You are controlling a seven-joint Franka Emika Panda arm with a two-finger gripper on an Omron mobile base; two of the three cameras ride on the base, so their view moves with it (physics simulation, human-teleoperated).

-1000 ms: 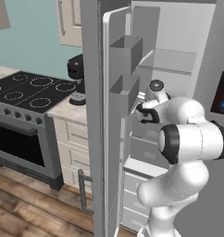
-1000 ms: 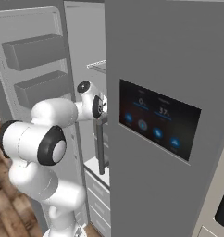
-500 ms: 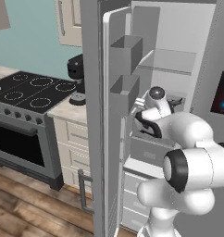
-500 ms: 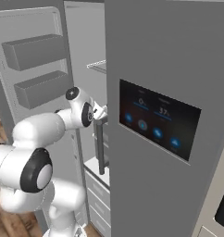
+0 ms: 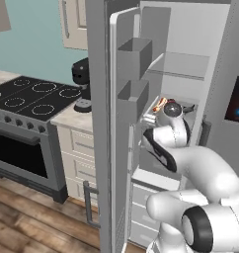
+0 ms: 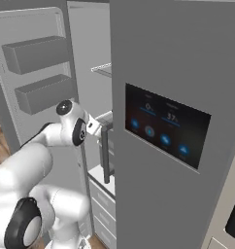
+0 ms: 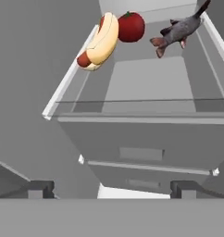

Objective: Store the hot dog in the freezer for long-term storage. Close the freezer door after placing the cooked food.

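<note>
The hot dog (image 7: 99,42), a tan bun with a red-orange sausage, lies on the back left part of a glass shelf (image 7: 132,85) inside the freezer; it also shows as a small red-tan shape (image 5: 159,104) past my wrist. My gripper (image 7: 111,190) is open and empty, drawn back below and in front of that shelf, facing the grey drawers (image 7: 146,155). The freezer door (image 5: 99,128) stands wide open, with its box-shaped bins (image 5: 135,53) on the inner face (image 6: 39,73).
A red tomato (image 7: 131,26) and a grey fish (image 7: 178,31) lie on the same shelf to the right of the hot dog. The touchscreen door (image 6: 167,127) is closed on the right. A black coffee machine (image 5: 82,74) and a stove (image 5: 27,96) stand left of the open door.
My wrist has drawn back out of the freezer, toward the open door, and the elbow has swung lower and closer to the base. The door has not moved.
</note>
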